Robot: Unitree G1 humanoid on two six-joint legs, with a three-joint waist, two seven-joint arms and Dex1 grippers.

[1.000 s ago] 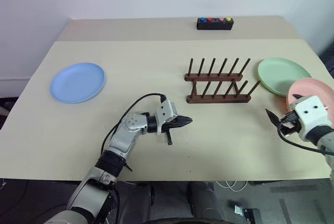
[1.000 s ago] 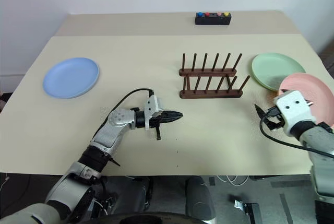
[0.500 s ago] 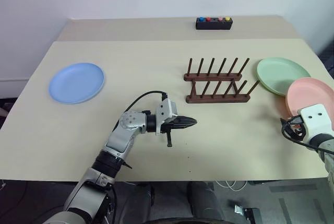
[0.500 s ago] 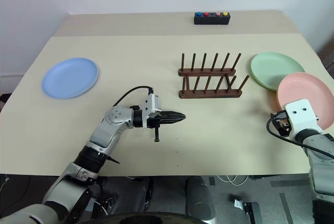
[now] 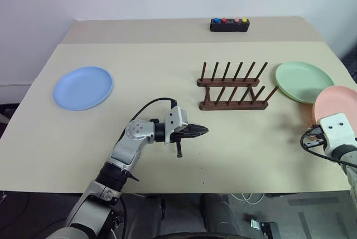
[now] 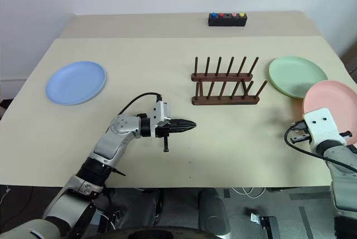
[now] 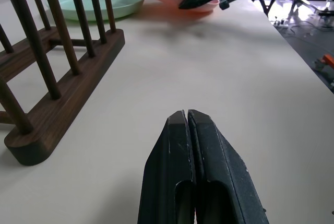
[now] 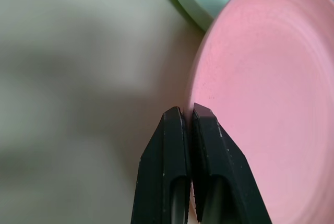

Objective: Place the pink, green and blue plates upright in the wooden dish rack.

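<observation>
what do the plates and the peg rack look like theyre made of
The round pink plate, pale green plate and light blue plate: probably plastic or melamine, matte, uniform colour, no glare. The dark brown dish rack: wood with a smooth stained finish; grain shows on the rail.

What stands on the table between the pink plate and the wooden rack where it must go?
Nothing visible does. The pink plate, with the right gripper shut at its near rim, has only bare table between it and the wooden rack. The green plate lies behind that path.
</observation>
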